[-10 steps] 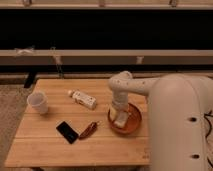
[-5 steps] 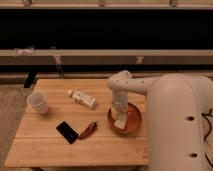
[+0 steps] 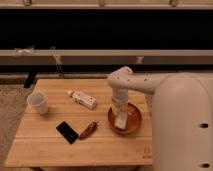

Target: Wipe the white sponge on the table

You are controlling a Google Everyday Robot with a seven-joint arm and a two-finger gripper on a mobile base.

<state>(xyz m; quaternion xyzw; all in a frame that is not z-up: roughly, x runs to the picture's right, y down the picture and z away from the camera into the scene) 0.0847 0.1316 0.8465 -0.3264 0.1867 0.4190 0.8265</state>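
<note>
Sponge and fingers meet inside the bowl: the small off-white rectangular sponge (image 3: 121, 122) lies in the round orange bowl (image 3: 137, 118), on the right side of the light wooden plank table (image 3: 45, 146). The robot's white arm (image 3: 125, 82) bends down over the bowl. Its gripper (image 3: 121, 115) sits right on the sponge, fingers drawn together, pinching its upper end. A white labelled bottle (image 3: 83, 99) lies well to the left.
</note>
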